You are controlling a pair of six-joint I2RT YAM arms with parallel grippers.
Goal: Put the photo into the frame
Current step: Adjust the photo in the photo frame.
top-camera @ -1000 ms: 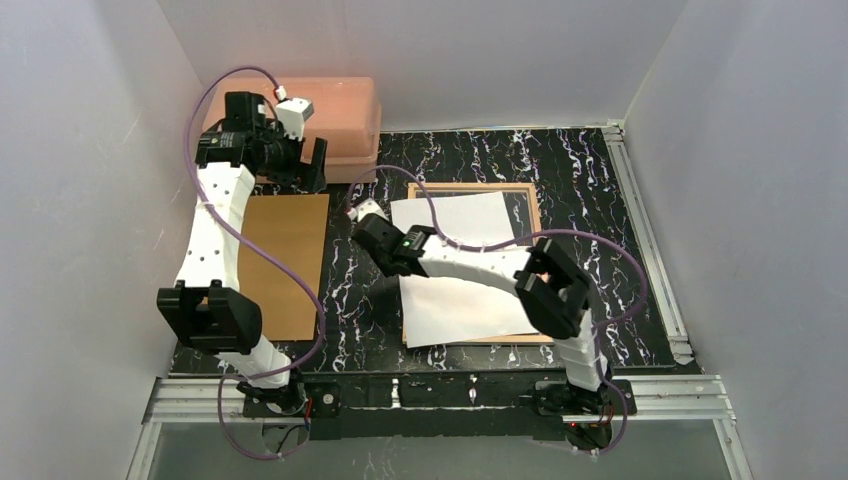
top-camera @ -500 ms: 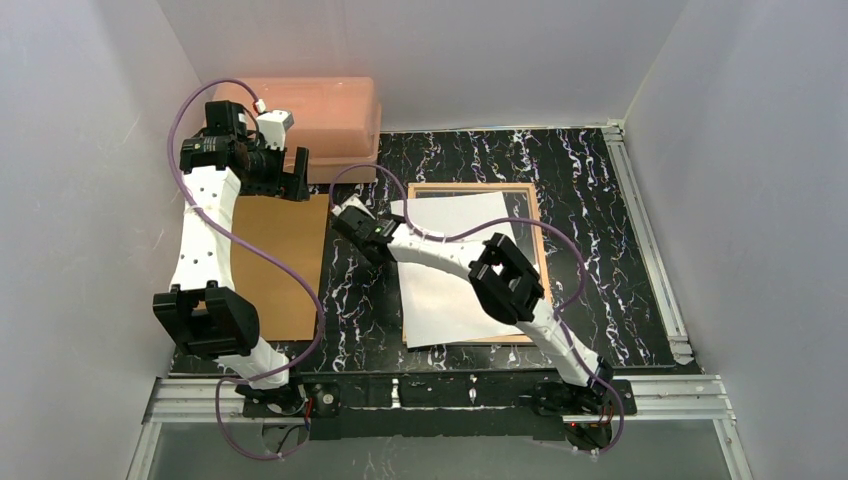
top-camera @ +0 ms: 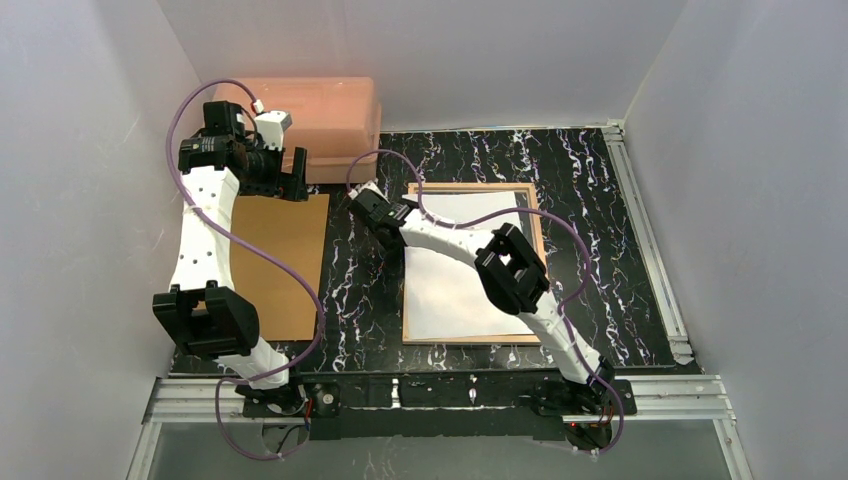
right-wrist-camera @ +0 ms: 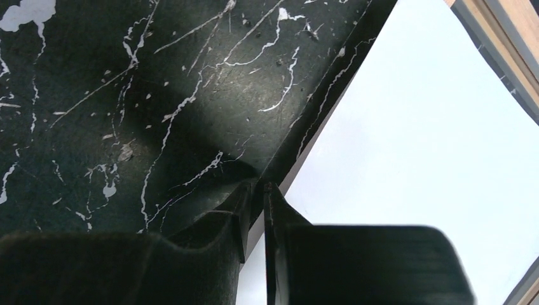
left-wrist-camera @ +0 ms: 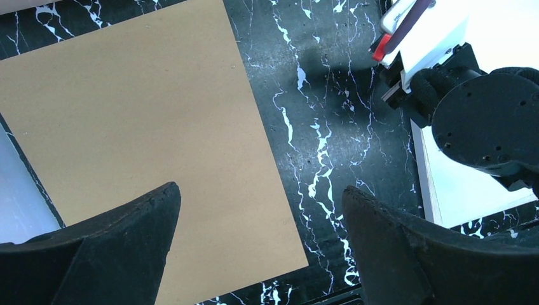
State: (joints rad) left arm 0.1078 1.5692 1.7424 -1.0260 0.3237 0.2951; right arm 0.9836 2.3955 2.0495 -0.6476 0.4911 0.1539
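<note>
Whiteness is all I am seeing of the large rectangular glossy photo (top-camera: 465, 285): it is lying plain back up within the outline of the thin-edged rectangular frame (top-camera: 541, 235), whose light tan wood is showing along the top and right. My right gripper (right-wrist-camera: 255, 194) is at the photo's left edge, fingers closed to a thin slit. My left gripper (left-wrist-camera: 260, 194) is hovering, fingers spread wide, above the plain brown backing board (left-wrist-camera: 140, 127) on the black marbled table (top-camera: 480, 155), near the pink plastic box (top-camera: 320, 115).
</note>
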